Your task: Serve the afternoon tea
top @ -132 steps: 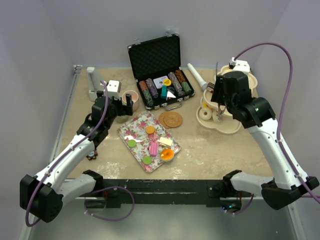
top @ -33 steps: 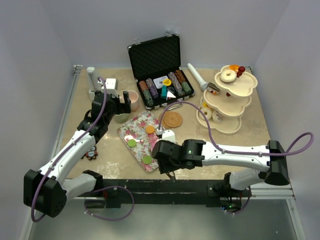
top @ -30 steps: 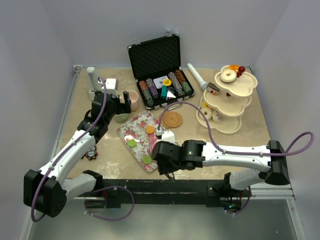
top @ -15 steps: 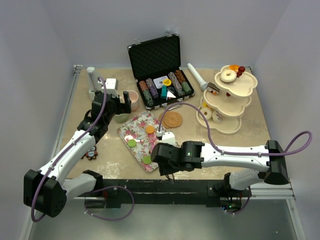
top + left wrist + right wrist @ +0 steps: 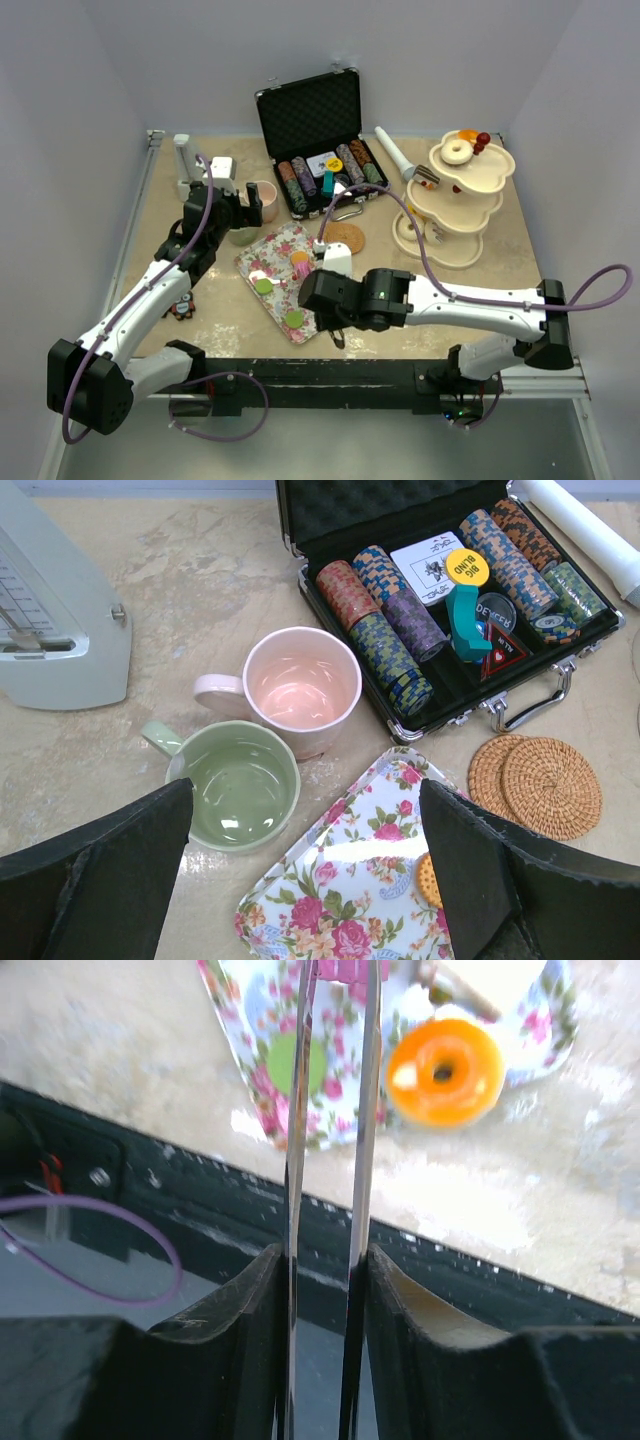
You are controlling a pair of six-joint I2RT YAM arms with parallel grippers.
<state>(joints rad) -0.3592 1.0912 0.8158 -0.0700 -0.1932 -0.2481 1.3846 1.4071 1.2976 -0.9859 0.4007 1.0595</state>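
The cream scalloped three-tier stand (image 5: 455, 205) is in the far right corner of the counter (image 5: 500, 245). Its top tier carries a pale ring donut (image 5: 457, 150) with small orange and dark red sweets beside it. A cake slice (image 5: 427, 178) sits on the middle tier.

The pink cup (image 5: 300, 685) and green cup (image 5: 235, 785) stand upright and empty toward the far left, rims touching and handles pointing left. The left gripper (image 5: 305, 810) hangs above them with its fingers spread wide and nothing between them.

The floral tray (image 5: 365, 890) lies near the middle of the near edge. It holds an orange donut (image 5: 443, 1070), green macarons (image 5: 283, 1060), a pink piece, and a pale cake that is too blurred to make out.

The right gripper (image 5: 325, 1260) is clamped on thin metal tongs (image 5: 366, 1080). Their blades run close together out to the pink piece at the top of the wrist view; whether they touch it cannot be told.

In the open chip case (image 5: 440, 580), a yellow disc (image 5: 466, 567) reads "BIG BLIND". A black disc beside it has print too small to read and is partly covered. The card print is too small to read.
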